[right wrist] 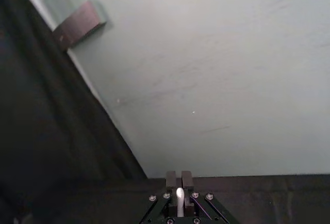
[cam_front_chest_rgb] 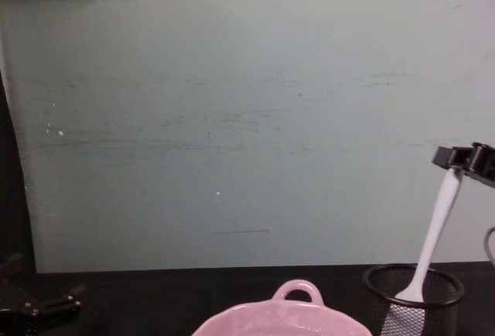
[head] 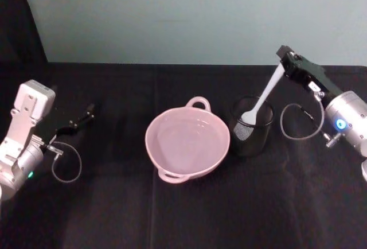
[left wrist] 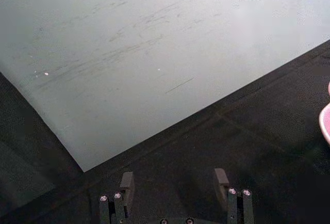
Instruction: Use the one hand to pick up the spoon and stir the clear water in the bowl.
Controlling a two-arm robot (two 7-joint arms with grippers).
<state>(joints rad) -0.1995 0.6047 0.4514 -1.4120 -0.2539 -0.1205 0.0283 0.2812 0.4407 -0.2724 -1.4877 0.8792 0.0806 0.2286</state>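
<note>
Over black cloth (head: 183,214), right claw (head: 284,53) clamps the spoon (head: 265,96); left claw (head: 77,120) gapes far left.

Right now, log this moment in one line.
right claw: shut on long white plastic spoon | spoon head: in black wire-mesh cup | left claw: open, parked left

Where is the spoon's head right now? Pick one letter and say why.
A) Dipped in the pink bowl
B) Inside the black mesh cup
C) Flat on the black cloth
B: the right gripper is shut on the handle end of the spoon, and the spoon slants down so its head sits within the rim of the mesh cup, beside the bowl.
</note>
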